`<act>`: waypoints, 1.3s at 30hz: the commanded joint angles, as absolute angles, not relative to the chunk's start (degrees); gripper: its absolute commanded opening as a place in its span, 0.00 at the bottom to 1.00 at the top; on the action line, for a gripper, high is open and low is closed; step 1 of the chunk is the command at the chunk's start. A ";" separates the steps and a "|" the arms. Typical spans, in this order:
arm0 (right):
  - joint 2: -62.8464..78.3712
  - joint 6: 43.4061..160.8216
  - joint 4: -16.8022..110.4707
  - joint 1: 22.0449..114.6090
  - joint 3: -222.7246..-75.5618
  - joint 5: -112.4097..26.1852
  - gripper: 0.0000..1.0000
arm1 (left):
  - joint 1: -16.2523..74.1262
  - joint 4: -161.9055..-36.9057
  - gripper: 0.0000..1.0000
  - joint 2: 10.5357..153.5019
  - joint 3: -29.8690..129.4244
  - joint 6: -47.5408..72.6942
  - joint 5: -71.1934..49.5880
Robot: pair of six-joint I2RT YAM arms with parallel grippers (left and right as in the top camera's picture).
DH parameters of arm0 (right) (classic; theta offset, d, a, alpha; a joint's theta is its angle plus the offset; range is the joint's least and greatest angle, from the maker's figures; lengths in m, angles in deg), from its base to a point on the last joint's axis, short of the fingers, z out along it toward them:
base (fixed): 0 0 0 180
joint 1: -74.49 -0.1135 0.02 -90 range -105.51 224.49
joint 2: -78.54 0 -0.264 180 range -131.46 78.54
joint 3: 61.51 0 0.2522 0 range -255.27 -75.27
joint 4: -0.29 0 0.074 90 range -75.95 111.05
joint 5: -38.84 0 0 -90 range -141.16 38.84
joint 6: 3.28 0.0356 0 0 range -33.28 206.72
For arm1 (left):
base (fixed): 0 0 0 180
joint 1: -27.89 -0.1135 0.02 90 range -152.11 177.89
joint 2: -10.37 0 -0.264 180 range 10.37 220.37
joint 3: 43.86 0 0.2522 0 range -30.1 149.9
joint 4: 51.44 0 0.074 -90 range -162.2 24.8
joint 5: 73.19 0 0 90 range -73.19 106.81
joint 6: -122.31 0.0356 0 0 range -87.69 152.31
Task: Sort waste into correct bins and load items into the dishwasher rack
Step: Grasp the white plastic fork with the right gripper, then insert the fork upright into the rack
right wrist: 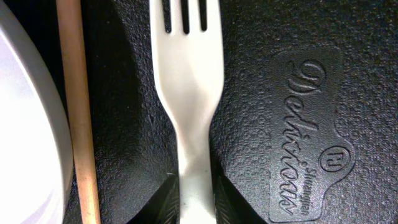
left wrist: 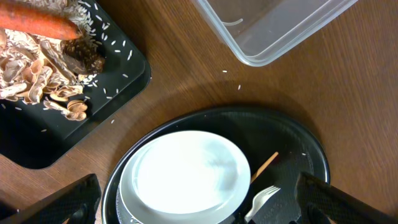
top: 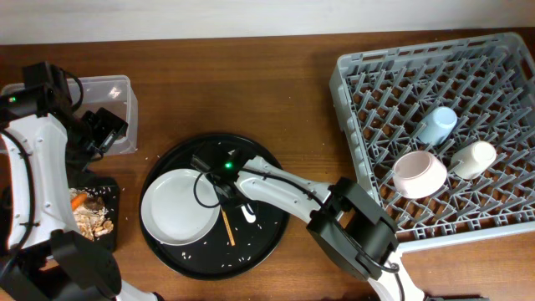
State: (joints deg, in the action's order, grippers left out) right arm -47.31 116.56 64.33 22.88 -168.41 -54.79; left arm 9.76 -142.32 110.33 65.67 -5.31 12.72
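Note:
My right gripper [right wrist: 198, 202] is closing on the handle of the white fork [right wrist: 186, 93], which lies on the round black tray [right wrist: 298, 93]. A wooden chopstick [right wrist: 78, 112] lies beside it, next to the white plate [right wrist: 25, 124]. In the overhead view the right gripper [top: 238, 202] is over the tray, with the plate [top: 180, 206] to its left. My left gripper [left wrist: 199, 211] is open and empty above the table by the clear tub. The black bin [left wrist: 37, 143] holds the carrot [left wrist: 37, 25], brown scraps and rice crumbs. The clear tub [left wrist: 273, 31] looks empty.
The grey dishwasher rack [top: 376, 75] stands at the right and holds a light blue cup [top: 436, 125], a white cup [top: 473, 159] and a white bowl [top: 420, 173]. Rice grains are scattered on the tray [top: 267, 238] and on the table near the bins.

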 commanded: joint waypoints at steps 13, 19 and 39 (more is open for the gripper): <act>-48.79 118.68 73.90 25.45 -175.43 -51.84 0.04 | 9.60 -142.37 0.99 109.88 65.60 -6.06 12.72; -47.24 118.51 76.51 30.68 -176.83 -48.92 0.04 | 9.60 -142.37 0.99 109.88 65.60 -6.06 12.74; -37.34 87.93 85.25 70.76 -189.92 -48.17 0.06 | 9.60 -142.37 0.99 109.88 65.60 -6.06 12.72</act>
State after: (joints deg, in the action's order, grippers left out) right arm -37.97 93.68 85.58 68.80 -189.37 -48.26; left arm 9.76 -142.30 110.33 65.67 -5.31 12.69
